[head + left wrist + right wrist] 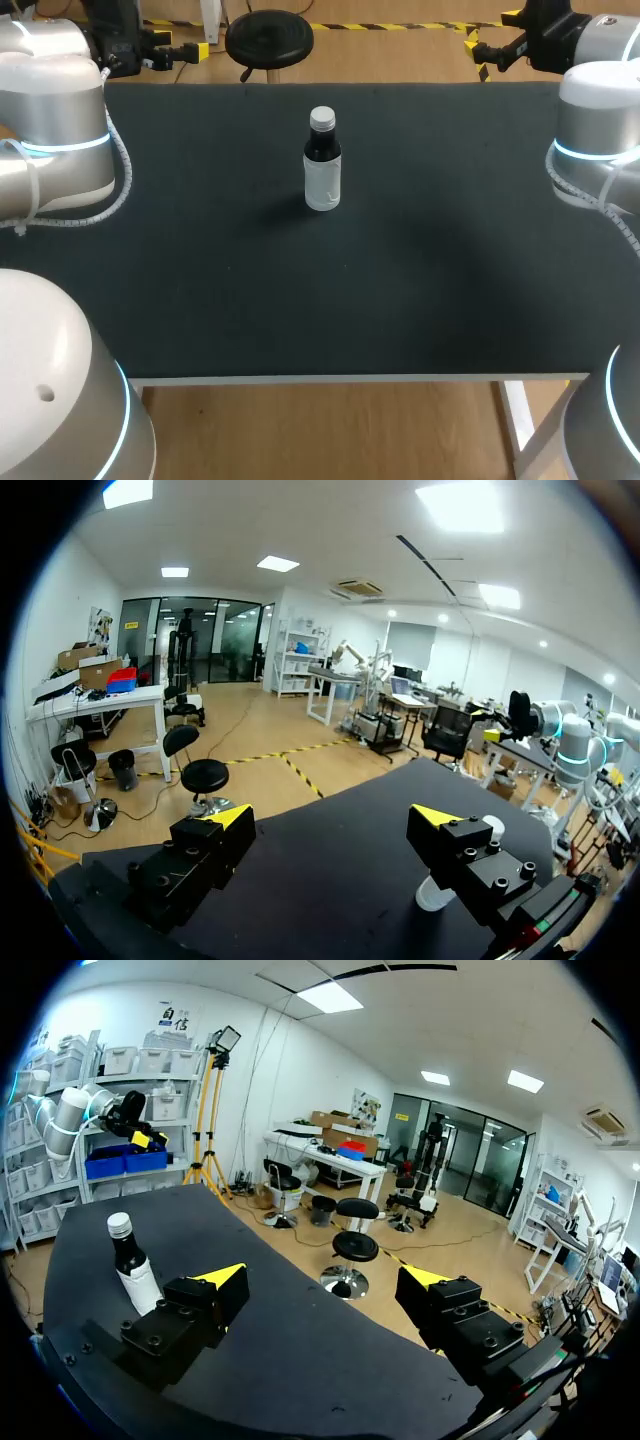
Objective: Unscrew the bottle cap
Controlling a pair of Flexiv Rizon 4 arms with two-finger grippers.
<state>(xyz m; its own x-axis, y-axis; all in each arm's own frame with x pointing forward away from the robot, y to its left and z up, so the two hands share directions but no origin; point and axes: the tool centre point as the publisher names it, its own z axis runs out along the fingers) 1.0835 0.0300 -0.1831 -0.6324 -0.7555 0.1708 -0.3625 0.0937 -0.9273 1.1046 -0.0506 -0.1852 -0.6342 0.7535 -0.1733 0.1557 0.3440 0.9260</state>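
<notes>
Left gripper (pixel 332 818) — our fingers stand wide apart with nothing between them and touch nothing; it hangs near the far left corner of the table (pixel 200 300).

Right gripper (pixel 322 1278) — likewise spread wide and empty, near the far right corner.

Bottle (pixel 322 165) — upright on the table, toward its far middle, well apart from both grippers. It has dark contents and a white label on the lower half.

Cap (pixel 322 118) — pale, seated on the bottle's neck.

From our right wrist the bottle stands beside one finger, outside the gap. From our left wrist it is partly hidden behind one finger.
</notes>
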